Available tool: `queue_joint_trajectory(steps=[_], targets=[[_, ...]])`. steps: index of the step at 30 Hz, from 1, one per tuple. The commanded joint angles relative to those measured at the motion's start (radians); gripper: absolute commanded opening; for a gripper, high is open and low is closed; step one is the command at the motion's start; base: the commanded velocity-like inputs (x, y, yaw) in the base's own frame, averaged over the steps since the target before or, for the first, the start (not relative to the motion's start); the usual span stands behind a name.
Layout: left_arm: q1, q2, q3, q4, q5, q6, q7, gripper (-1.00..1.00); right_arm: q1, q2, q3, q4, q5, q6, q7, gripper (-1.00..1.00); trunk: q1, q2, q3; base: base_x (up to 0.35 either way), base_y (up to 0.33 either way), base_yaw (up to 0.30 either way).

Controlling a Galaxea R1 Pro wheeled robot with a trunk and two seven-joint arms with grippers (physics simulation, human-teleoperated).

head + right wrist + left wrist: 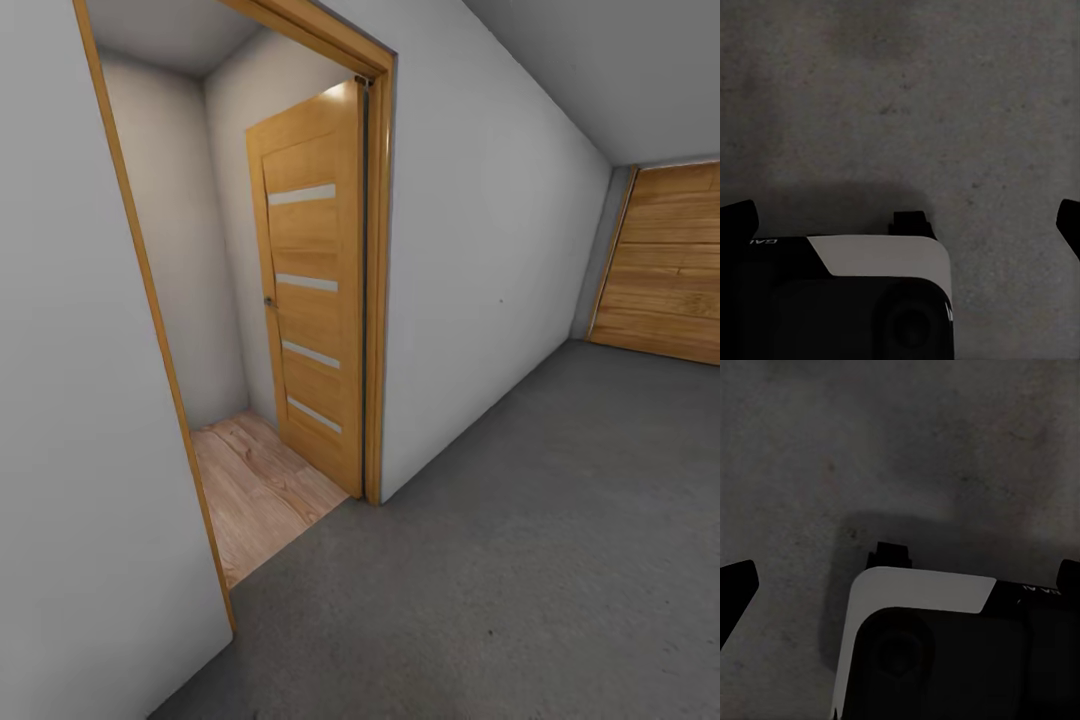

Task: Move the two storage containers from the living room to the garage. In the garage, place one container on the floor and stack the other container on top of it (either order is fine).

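The dark grey, rough concrete-like floor (520,560) of the garage spreads out from an open light-wood panel door (312,290), which stands swung inward over light wood-plank flooring (262,490). A wide horizontal wood-plank garage door (668,262) is cut off well beyond the panel door. Both wrist views look down at this floor: the left end effector (904,577) and right end effector (904,217) show dark fingertips spread apart (only the tips are visible at the frame edges), holding nothing.

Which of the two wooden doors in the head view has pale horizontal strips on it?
The hinged door, open in the doorway at the left, has four pale strips. The wide door at the far right is plain horizontal planks.
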Motion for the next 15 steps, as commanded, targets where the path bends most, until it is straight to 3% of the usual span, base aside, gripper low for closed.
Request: queue_joint_trajectory(steps=[1,7,15], targets=[[0.000,0.000,-0.002,0.000,0.010,0.002,-0.004,1.00,-0.001,0.001,0.008,0.003,-0.009,-0.005,-0.001,1.00,0.000,-0.001,-0.001,0.000,0.000,-0.002],[0.000,0.000,-0.003,0.000,0.004,0.003,-0.005,1.00,-0.001,0.001,0.008,0.003,-0.010,-0.005,-0.001,1.00,0.000,-0.001,-0.001,0.061,0.000,-0.001],[0.000,0.000,-0.005,0.000,0.002,0.003,-0.005,1.00,-0.001,0.001,0.008,0.003,-0.011,-0.005,-0.002,1.00,0.000,-0.001,-0.001,0.288,0.000,0.000]])
